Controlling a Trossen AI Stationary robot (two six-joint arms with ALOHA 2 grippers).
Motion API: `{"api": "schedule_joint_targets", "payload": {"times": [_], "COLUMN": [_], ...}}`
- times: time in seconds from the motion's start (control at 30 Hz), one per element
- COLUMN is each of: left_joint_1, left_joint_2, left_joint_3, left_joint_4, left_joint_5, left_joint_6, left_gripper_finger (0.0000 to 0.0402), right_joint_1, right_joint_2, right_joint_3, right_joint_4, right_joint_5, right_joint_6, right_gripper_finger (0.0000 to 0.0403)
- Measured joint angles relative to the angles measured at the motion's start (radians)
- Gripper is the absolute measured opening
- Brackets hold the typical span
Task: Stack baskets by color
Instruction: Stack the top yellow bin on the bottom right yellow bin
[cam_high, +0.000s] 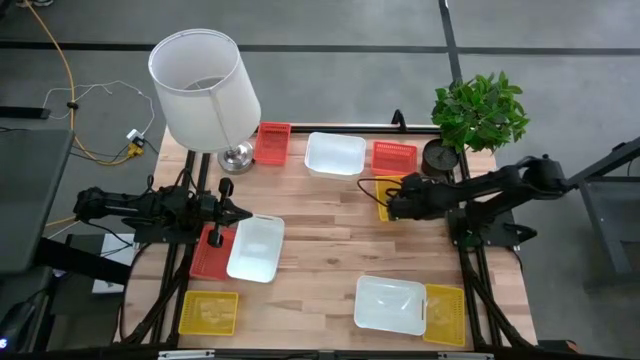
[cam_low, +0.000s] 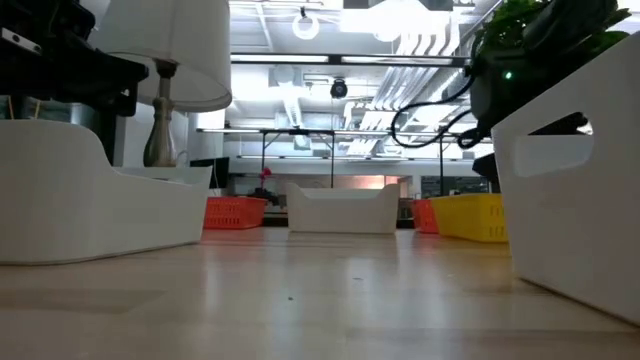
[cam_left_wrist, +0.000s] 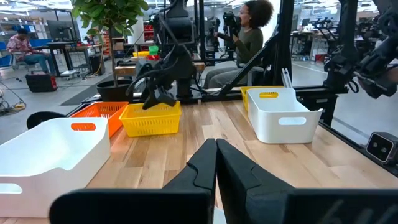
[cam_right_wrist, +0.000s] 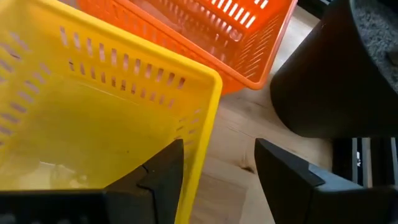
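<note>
Straddling the rim of a yellow basket (cam_right_wrist: 93, 118) with parted fingers, the right tool (cam_right_wrist: 217, 171) is not yet gripping; a red basket (cam_right_wrist: 217, 31) lies just beyond. Next it must close and lift. The left tool (cam_left_wrist: 216, 168) waits, fingers pressed together.

Yellow basket (cam_high: 388, 197) mostly under arm

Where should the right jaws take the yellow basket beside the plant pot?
Take the yellow basket by its thin meshed end wall near the corner, from above. The right gripper already straddles that rim with open jaws, one inside and one outside. The red basket and plant pot crowd its other sides.
</note>
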Motion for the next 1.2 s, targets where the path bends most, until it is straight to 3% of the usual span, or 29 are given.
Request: {"api": "schedule_joint_targets", "payload": {"times": [0.4,0.5,0.63,0.73,0.97,1.2], "left_joint_1": [0.000,0.000,0.000,0.000,0.000,0.000], "left_joint_2": [0.000,0.000,0.000,0.000,0.000,0.000], "left_joint_3": [0.000,0.000,0.000,0.000,0.000,0.000], "left_joint_4": [0.000,0.000,0.000,0.000,0.000,0.000], "left_joint_5": [0.000,0.000,0.000,0.000,0.000,0.000], "left_joint_6": [0.000,0.000,0.000,0.000,0.000,0.000], "left_gripper_finger": [0.0000,0.0000,0.0000,0.0000,0.0000,0.0000], "right_joint_1": [-0.022,-0.022,-0.012,0.011,0.137,0.341], "right_joint_2": [0.066,0.066,0.052,0.016,-0.111,-0.146], "right_joint_3": [0.000,0.000,0.000,0.033,0.241,0.528], "right_joint_4": [0.098,0.091,0.070,-0.008,-0.252,-0.376], "right_joint_5": [-0.017,-0.034,-0.024,-0.021,0.058,0.013], "right_joint_6": [-0.008,-0.030,-0.065,-0.056,-0.078,-0.125], "right_gripper_finger": [0.0173,0.0126,0.0019,0.0020,0.0002,0.0000]}}
